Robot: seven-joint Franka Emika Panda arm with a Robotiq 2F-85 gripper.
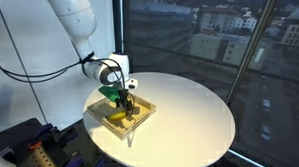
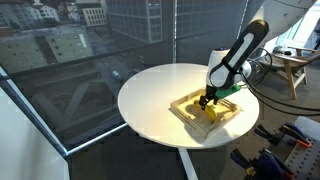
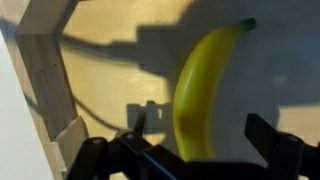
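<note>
No text, label, brand, number or sign can be read in any view. The banana point(image 3: 205, 90), the wooden tray point(image 3: 45, 70), the desk point(image 1: 191, 112) and the arm point(image 1: 72, 16) were examined. Any markings on these surfaces are too small or too blurred to be made out.

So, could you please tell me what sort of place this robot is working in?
Probably an office or lab high up in a city block: tall glass windows look down on neighbouring buildings, and a round white table carries a wooden tray with a banana in it.
</note>
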